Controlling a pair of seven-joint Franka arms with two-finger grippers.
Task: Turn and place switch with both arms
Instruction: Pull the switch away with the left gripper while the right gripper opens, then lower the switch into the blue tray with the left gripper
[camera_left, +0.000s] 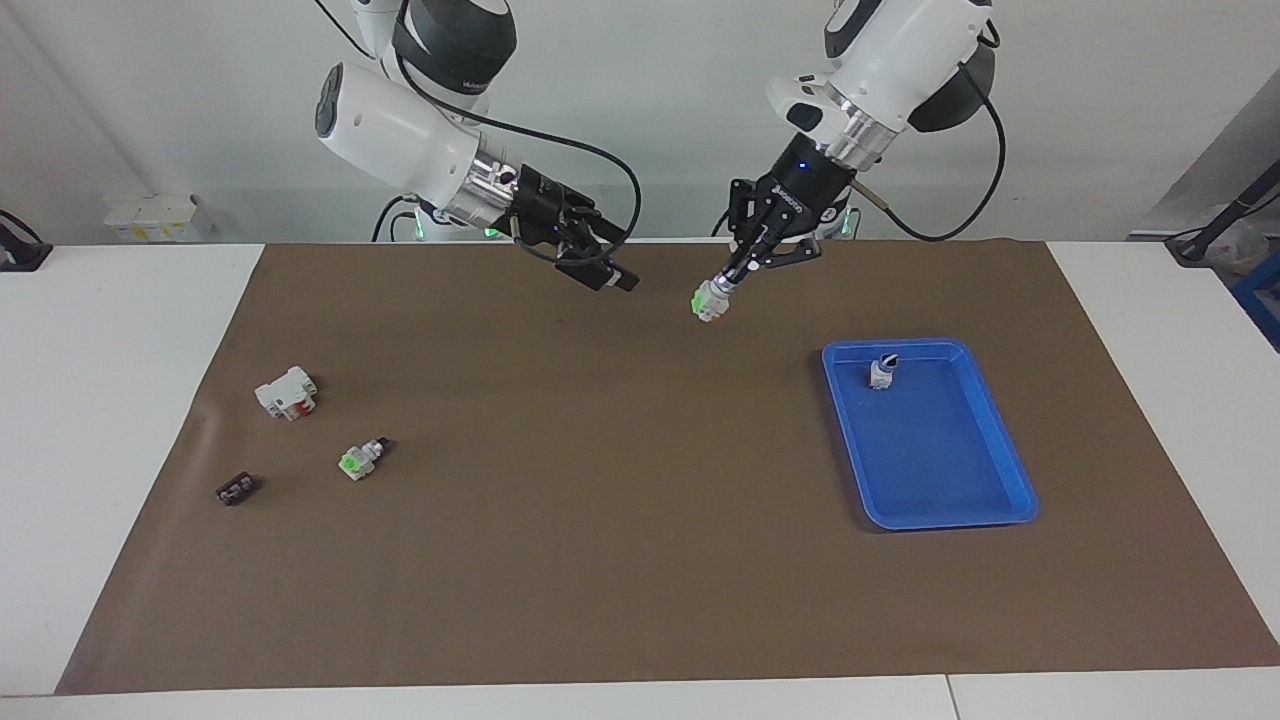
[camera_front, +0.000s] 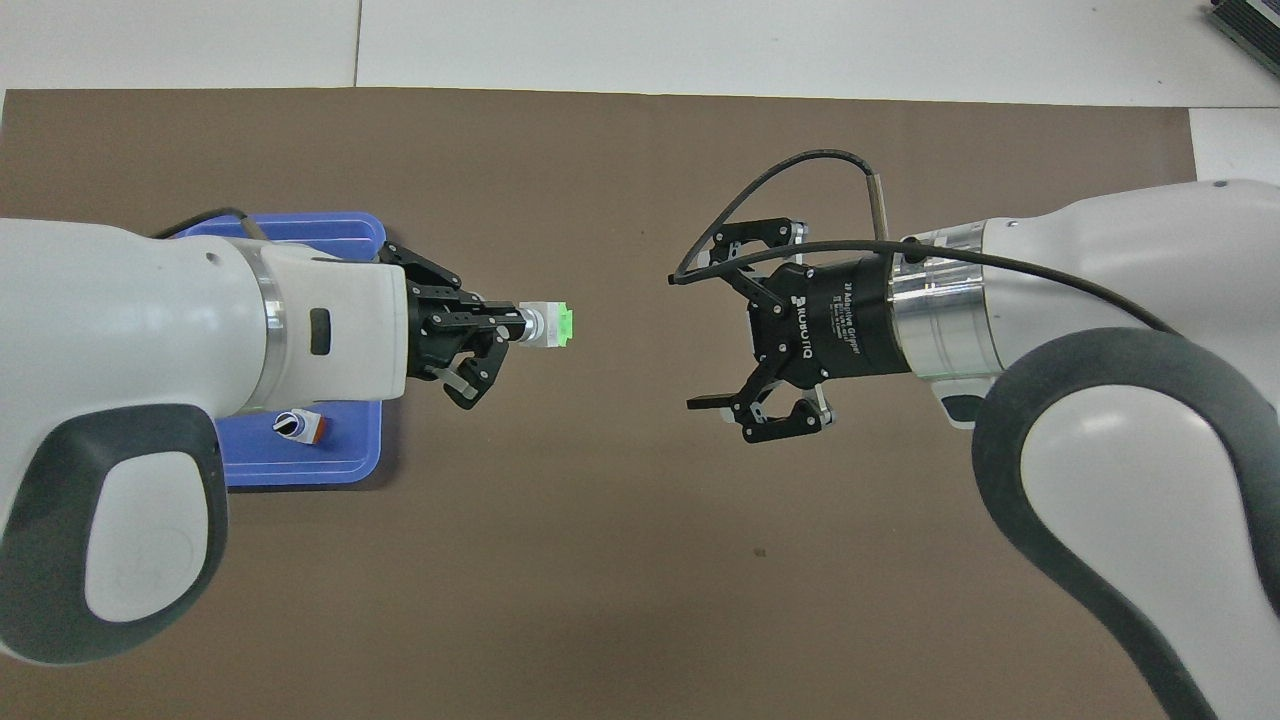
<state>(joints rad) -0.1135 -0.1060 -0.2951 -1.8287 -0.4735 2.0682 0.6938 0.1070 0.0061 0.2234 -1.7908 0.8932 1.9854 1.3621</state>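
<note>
Green-based switch (camera_left: 709, 300) looks light, rigid, small; left gripper (camera_left: 728, 281) pinches its knob end over the mat, right gripper (camera_left: 612, 278) spread wide, empty.

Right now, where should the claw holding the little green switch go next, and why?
Probably toward the blue plastic tray. The left claw is shut on the silver knob of the green-based selector switch, holding it in the air above the brown mat. The right claw is open and apart from it, so only placing seems left.
</note>
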